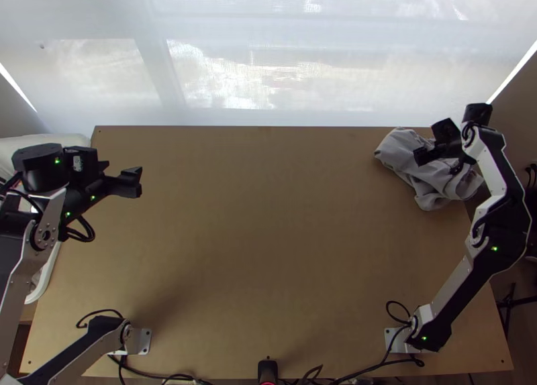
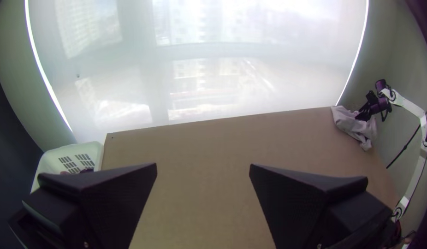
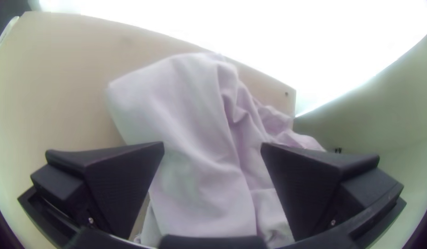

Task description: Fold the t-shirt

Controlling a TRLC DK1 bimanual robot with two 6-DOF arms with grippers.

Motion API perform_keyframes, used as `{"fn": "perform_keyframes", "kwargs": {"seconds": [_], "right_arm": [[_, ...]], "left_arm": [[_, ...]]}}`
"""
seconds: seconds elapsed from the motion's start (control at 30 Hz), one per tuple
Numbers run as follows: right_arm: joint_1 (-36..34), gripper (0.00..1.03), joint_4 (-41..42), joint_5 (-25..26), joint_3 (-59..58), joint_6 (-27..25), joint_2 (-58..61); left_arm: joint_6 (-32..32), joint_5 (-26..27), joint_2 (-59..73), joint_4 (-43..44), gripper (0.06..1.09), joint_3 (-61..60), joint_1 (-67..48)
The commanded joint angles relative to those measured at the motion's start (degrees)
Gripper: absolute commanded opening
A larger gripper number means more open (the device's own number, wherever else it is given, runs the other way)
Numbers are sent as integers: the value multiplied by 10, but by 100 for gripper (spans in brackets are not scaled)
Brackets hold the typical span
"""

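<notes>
Pale grey, soft-looking fabric t-shirt [image 1: 440, 176] is bunched up at the far right corner of the light wooden table [image 1: 268, 251], black flat-fingered right gripper [image 3: 212, 145] wide open over it, matching left gripper [image 2: 203, 166] also open, over on the left. Guessing it's light and super floppy, so I'd pinch a loose outer edge, cause grabbing mid-heap probably just lifts a wad.
</notes>
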Motion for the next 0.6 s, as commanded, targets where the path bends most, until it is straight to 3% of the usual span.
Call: {"fn": "perform_keyframes", "kwargs": {"seconds": [0.0, 0.23, 0.37, 0.47, 0.57], "right_arm": [[19, 98, 2, -7, 31, 17, -88], [85, 98, -3, -8, -59, 104, -271], [150, 98, 19, -7, -207, 129, -416], [208, 98, 100, -7, -339, 167, -536], [226, 98, 115, -8, -422, 202, -623]], "left_arm": [[1, -4, -63, 21, 104, -35, 31], [7, -28, -179, 101, 104, -122, 39], [1, -33, -244, 123, 104, -178, 47], [-5, -33, -286, 124, 104, -219, 55], [-12, -33, -333, 127, 104, -264, 65]]}}
